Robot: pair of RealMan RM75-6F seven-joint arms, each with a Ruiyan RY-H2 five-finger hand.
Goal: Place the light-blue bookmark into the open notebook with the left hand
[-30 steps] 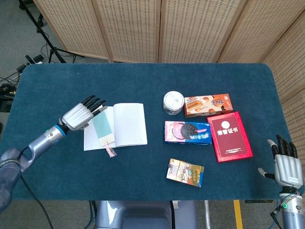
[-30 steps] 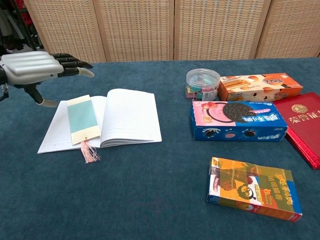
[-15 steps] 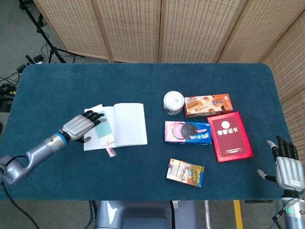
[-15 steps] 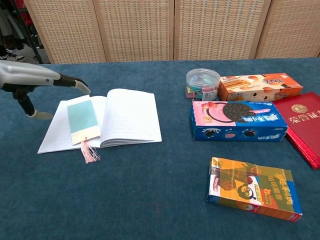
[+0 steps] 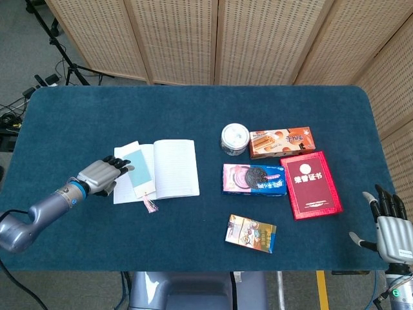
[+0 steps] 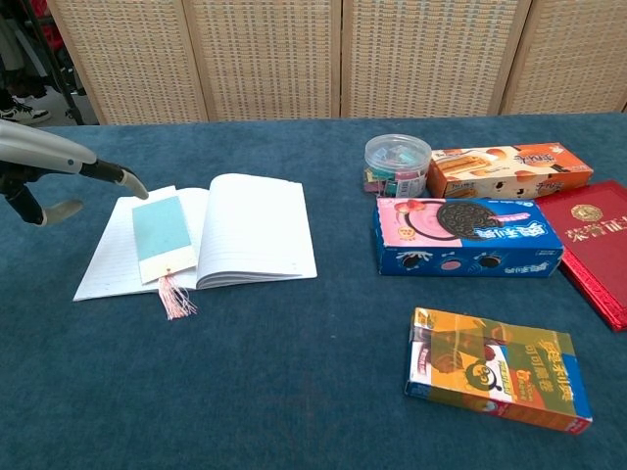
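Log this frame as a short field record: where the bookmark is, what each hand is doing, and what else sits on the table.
bookmark: light-blue bookmark lies flat on the left page of the open notebook, pink tassel hanging past the lower edge
left hand: left hand empty, fingers extended at the notebook's left edge, clear of the bookmark
right hand: right hand idle at the table's near right corner, fingers apart
other items: Oreo box, red certificate folder, orange snack box, clear round tub, colourful small box
task state: bookmark appears placed
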